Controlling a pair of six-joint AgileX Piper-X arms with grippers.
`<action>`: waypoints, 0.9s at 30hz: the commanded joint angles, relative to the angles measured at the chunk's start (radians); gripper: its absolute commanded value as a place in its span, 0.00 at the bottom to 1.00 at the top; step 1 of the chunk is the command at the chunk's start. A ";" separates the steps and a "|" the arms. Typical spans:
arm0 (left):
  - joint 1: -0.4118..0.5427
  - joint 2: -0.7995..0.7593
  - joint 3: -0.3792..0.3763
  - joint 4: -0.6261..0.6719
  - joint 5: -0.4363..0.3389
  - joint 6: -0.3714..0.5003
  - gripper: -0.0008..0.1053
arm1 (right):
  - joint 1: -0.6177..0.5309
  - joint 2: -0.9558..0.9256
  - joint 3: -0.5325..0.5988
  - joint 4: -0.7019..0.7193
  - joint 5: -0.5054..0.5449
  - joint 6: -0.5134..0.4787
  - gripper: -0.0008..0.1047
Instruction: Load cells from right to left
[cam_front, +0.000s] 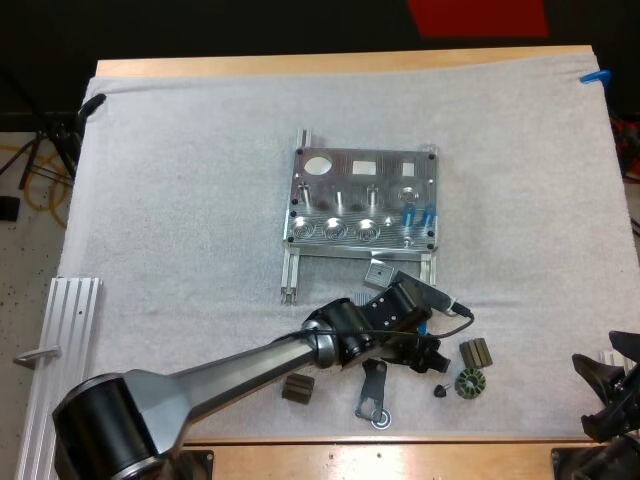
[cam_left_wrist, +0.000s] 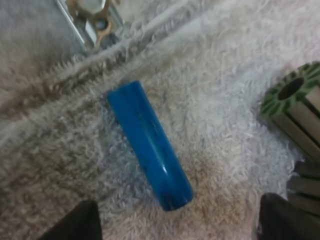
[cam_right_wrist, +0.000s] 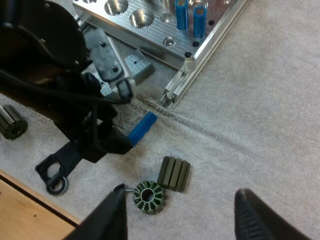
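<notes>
L gripper (cam_left_wrist: 177, 216) hangs low over the white mat (cam_front: 180, 200) just off the near right corner of the metal fixture (cam_front: 363, 198), fingers (cam_left_wrist: 75, 222) spread wide & clear of everything: released, nothing held. Btwn them, flat on the mat, lies one blue cell (cam_left_wrist: 149, 145) on its side, untouched, its far end aimed at the fixture's near right rail tip, close by but apart. Two more blue cells (cam_right_wrist: 181, 14) stand upright in the fixture's rightmost front sockets; 3 round sockets to their left show bare metal. Small grey block (cam_front: 380, 272) sits just beside the fixture's near edge. Farther out on the fixture's near side: green toothed ring (cam_front: 468, 382) w/ dark ribbed block (cam_front: 476, 352) just beside it, flat black link (cam_front: 373, 395), another ribbed part (cam_front: 297, 388). R gripper (cam_right_wrist: 180, 220) is well out from the fixture's near right, well right of the ring & block, fingers apart, gripping nothing.
</notes>
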 joint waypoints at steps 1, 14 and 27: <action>-0.005 0.015 -0.007 -0.020 0.002 -0.019 0.61 | -0.001 -0.003 0.000 0.039 0.003 0.000 0.47; -0.005 0.145 -0.074 -0.042 0.064 -0.068 0.59 | -0.001 -0.003 0.000 0.039 0.003 0.000 0.47; -0.005 0.149 -0.077 0.012 -0.013 -0.051 0.24 | -0.001 -0.003 0.000 0.039 0.003 -0.009 0.47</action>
